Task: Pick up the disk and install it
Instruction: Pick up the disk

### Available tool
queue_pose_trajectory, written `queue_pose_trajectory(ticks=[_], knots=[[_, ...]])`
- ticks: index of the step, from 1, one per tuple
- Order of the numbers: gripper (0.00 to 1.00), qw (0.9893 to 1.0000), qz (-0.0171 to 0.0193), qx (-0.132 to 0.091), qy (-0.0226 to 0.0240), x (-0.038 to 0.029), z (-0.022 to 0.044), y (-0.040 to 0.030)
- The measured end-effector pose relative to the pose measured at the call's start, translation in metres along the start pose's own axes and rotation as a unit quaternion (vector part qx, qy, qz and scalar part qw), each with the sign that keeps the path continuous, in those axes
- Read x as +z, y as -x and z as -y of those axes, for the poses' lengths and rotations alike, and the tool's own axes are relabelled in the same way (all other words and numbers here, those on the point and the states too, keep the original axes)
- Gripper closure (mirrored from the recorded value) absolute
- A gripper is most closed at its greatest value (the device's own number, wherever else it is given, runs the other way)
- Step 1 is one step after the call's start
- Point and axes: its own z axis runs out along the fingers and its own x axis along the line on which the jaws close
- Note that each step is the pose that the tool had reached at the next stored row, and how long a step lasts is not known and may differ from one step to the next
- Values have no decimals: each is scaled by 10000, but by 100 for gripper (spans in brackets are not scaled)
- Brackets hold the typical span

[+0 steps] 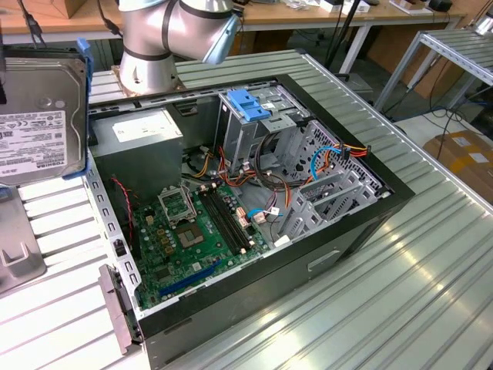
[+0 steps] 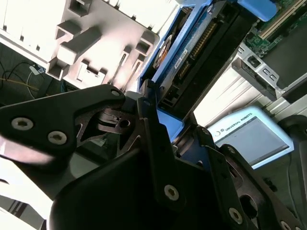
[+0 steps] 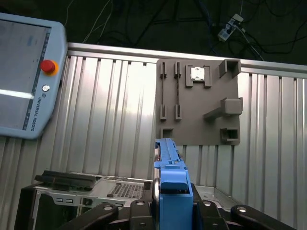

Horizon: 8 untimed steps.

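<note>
At the exterior view's left, raised off the ribbed metal surface and well apart from the open computer case: the disk, a flat rectangular slab with a smooth silvery lid, a white label and bright blue plastic along its edges. Gripped edge-on in the first wrist view, with black metal jaws closed narrow on the glossy blue rail. Same hold in the second wrist view, showing the disk's dark underside and a row of small connector pins. Inside the black, box-shaped case, lying on its side with the top panel off: a green circuit board flat on the bottom, a plain grey metal box in one corner, a perforated grey metal cage, a light-blue plastic bracket on top of a grey frame, and loose red, yellow, orange and blue wires. On the surface in the first wrist view: a matte grey plastic plate with raised blocks and narrow slots, and beside it a pale tablet with a round red button. Behind the case, a rounded silver arm joint.
</note>
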Motion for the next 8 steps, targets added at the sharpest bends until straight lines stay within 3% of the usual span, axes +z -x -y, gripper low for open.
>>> queue_pose_trajectory(ticks=[8], knots=[[63, 10000, 20, -2, 41, -55, 361, -135]])
